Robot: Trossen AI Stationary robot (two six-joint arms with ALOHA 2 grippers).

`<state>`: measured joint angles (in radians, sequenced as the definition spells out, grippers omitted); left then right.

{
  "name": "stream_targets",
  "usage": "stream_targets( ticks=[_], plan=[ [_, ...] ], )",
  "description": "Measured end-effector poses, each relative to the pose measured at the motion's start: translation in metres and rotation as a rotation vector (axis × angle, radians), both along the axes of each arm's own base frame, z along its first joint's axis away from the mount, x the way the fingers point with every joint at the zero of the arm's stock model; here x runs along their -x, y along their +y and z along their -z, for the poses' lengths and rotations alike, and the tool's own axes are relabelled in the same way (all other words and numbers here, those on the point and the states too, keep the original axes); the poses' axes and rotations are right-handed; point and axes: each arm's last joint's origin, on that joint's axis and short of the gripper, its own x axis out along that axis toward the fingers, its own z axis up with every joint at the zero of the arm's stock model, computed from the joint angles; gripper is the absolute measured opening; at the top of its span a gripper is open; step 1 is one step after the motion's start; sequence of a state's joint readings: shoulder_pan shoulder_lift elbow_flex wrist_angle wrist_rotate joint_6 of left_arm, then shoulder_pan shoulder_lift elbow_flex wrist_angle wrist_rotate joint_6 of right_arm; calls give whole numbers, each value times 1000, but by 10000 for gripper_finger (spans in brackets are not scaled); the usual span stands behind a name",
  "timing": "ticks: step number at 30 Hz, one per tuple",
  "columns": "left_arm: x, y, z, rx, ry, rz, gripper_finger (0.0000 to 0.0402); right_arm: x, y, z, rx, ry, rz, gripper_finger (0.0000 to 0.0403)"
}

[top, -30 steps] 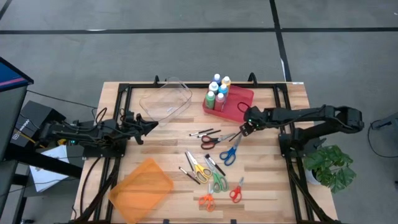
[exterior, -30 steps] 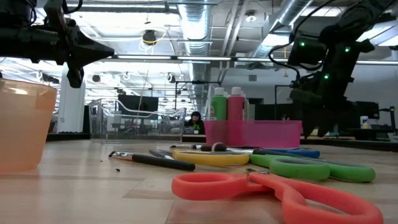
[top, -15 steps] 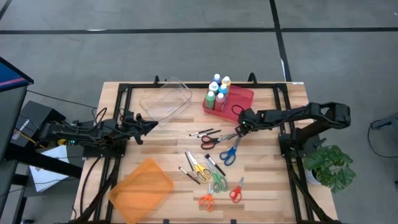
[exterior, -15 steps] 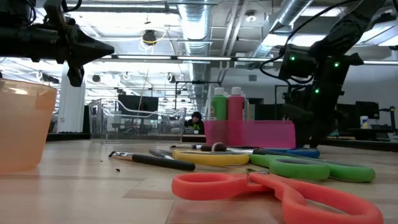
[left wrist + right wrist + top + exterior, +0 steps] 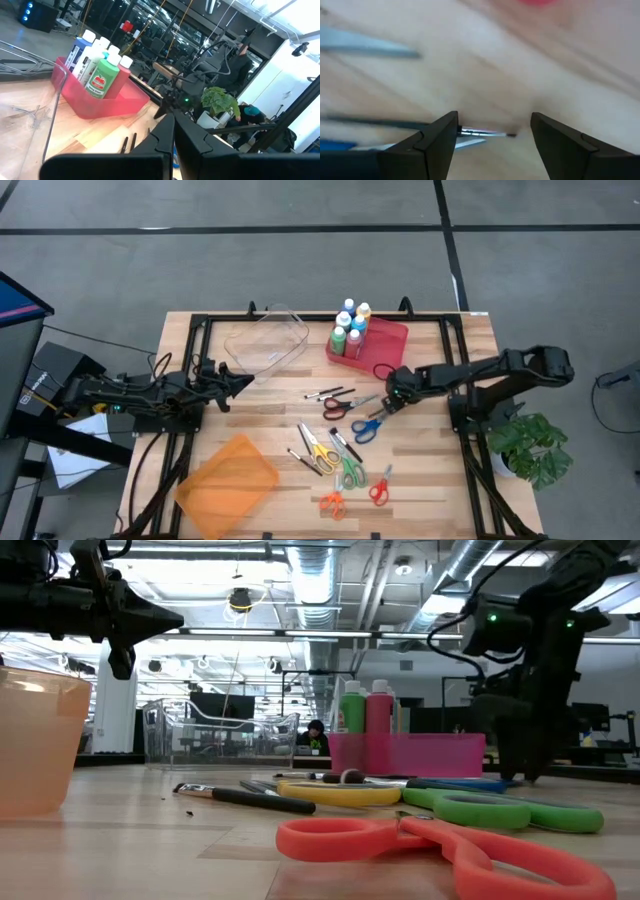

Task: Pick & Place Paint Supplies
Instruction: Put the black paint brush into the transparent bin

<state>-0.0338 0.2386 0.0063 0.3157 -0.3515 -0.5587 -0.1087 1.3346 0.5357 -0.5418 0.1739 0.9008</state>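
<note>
Several paint bottles (image 5: 350,326) stand upright in the red tray (image 5: 388,340), just beyond the right gripper (image 5: 391,397) | right gripper: fingers spread, low over the table among scissors (image 5: 369,425), a thin brush (image 5: 485,133) between them | clear bin (image 5: 267,340) near the left gripper (image 5: 243,382), fingers closed | orange bin (image 5: 228,484) in front of it

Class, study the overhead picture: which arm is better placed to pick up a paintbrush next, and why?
Probably the right. The right gripper hangs open low over a paintbrush beside the scissors. The left gripper waits across the table.
</note>
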Motion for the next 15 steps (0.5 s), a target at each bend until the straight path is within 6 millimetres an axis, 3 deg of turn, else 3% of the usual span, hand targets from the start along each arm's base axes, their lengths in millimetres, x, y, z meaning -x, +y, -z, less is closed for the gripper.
stream_targets(
  ticks=[7,15],
  plan=[
    [0,0,0,0,0,0,6,-2,22,-1,-42,-24,-11,249],
    [0,0,0,0,0,0,6,-15,30,-15,-110,-68,-50,249]
  ],
)
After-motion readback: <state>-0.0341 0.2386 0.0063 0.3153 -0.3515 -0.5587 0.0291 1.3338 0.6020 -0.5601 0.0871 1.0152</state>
